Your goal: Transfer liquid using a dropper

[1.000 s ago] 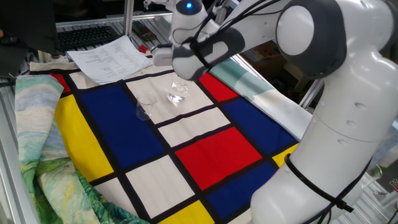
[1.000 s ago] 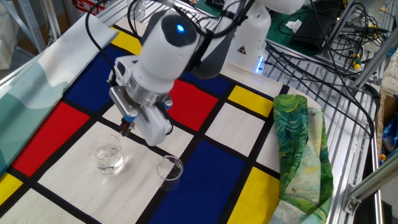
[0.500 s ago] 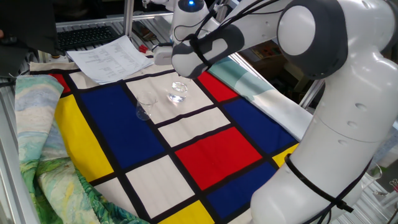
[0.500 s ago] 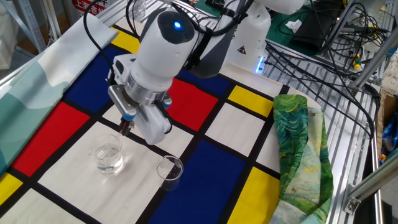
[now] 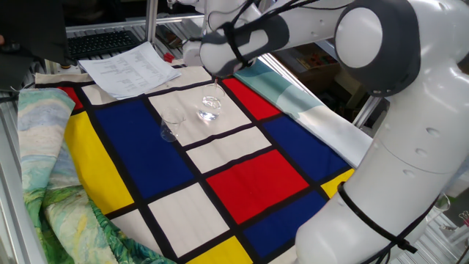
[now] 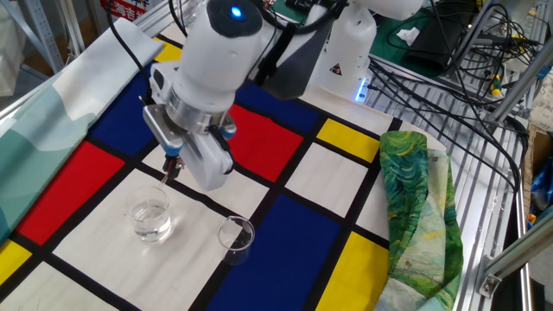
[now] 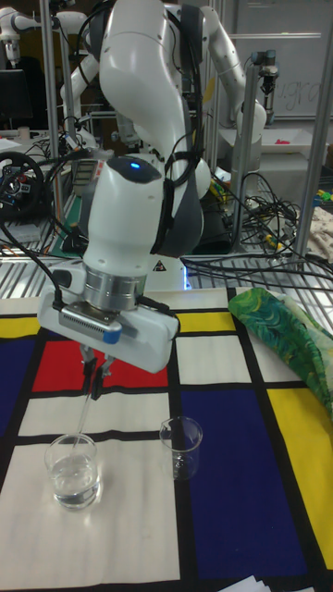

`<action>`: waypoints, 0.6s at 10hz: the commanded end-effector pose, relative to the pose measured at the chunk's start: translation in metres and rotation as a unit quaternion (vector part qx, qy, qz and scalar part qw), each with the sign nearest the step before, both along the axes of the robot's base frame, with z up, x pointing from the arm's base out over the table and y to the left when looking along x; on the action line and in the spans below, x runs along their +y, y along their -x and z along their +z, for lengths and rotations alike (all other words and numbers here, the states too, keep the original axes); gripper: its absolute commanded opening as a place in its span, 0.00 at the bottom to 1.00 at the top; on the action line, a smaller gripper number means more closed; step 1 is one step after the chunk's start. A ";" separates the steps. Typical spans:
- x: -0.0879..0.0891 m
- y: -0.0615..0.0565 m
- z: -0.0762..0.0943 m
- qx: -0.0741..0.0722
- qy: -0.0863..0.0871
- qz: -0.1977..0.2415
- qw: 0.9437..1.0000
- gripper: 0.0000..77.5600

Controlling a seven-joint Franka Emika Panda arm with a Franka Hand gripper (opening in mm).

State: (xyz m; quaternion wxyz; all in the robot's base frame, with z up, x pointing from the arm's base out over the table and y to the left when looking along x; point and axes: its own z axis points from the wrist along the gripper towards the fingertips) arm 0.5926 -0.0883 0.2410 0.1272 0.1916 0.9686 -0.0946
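My gripper (image 7: 92,368) is shut on the dropper (image 7: 85,407), a thin clear tube hanging slightly tilted from the fingers. Its tip is at about rim height over a small glass (image 7: 74,472) that holds the liquid (image 7: 74,486). In the other fixed view the gripper (image 6: 171,164) hovers just above and behind that glass (image 6: 149,218), with the dropper (image 6: 166,177) showing below the fingers. A second, empty glass (image 7: 180,447) stands on the black line between the white and blue areas beside it to the right (image 6: 235,238). In one fixed view both glasses (image 5: 209,108) (image 5: 172,126) show below the hand; the fingers are hidden.
The checked red, blue, yellow and white cloth (image 5: 242,183) covers the table. Papers (image 5: 132,66) lie at one far corner. Green patterned cloths lie bunched at the table edges (image 6: 415,199) (image 5: 44,183). A pale teal cloth (image 5: 293,103) drapes one side. Cables (image 6: 449,78) run behind the robot base.
The gripper has risen, lifting the dropper up with it. Both glasses stay where they were.
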 end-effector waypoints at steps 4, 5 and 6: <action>0.010 -0.003 0.030 0.023 -0.018 -0.021 0.999 0.02; 0.013 -0.003 0.036 0.033 -0.018 -0.026 0.999 0.02; 0.017 -0.002 0.043 0.039 -0.018 -0.031 0.999 0.02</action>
